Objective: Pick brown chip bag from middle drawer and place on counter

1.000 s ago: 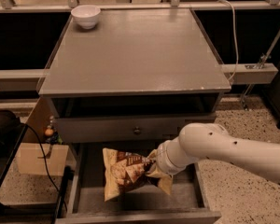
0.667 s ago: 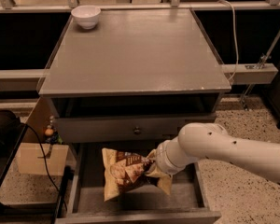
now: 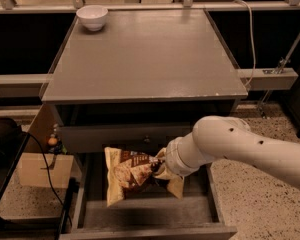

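The brown chip bag (image 3: 127, 174), dark brown with cream-tan ends, hangs crumpled over the open middle drawer (image 3: 140, 216). Its lower edge is near the grey drawer floor. My gripper (image 3: 156, 167) is at the bag's right side, at the end of the white arm that reaches in from the right, and is shut on the bag's right part. The wrist hides most of the fingers. The counter (image 3: 140, 54) is the flat grey top above the drawers.
A white bowl (image 3: 92, 17) stands at the counter's back left corner. The closed upper drawer front (image 3: 100, 136) is just above the bag. A cardboard box (image 3: 40, 169) and a black cable (image 3: 49, 181) are left of the cabinet. Pale metal rails (image 3: 270, 76) run behind and to the right.
The bag has risen a little with my gripper, up towards the upper drawer front. The arm has shifted slightly upward.
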Robot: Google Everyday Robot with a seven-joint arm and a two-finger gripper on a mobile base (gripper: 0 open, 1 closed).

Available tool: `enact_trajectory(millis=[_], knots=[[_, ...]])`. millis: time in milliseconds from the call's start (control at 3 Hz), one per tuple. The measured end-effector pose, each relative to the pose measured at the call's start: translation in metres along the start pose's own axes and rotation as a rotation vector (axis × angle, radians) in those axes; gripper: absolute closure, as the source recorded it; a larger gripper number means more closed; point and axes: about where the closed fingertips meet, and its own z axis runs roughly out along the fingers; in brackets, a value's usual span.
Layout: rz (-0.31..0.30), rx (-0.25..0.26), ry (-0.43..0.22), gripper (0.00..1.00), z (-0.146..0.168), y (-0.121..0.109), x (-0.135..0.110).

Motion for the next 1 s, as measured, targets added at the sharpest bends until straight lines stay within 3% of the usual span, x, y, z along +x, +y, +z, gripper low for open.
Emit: enact_trajectory(millis=[667, 1000], knots=[[-0.001, 0.04, 0.046, 1.0, -0.075, -0.019, -0.055], [0.01, 0.048, 0.072, 1.0, -0.115, -0.017, -0.085]])
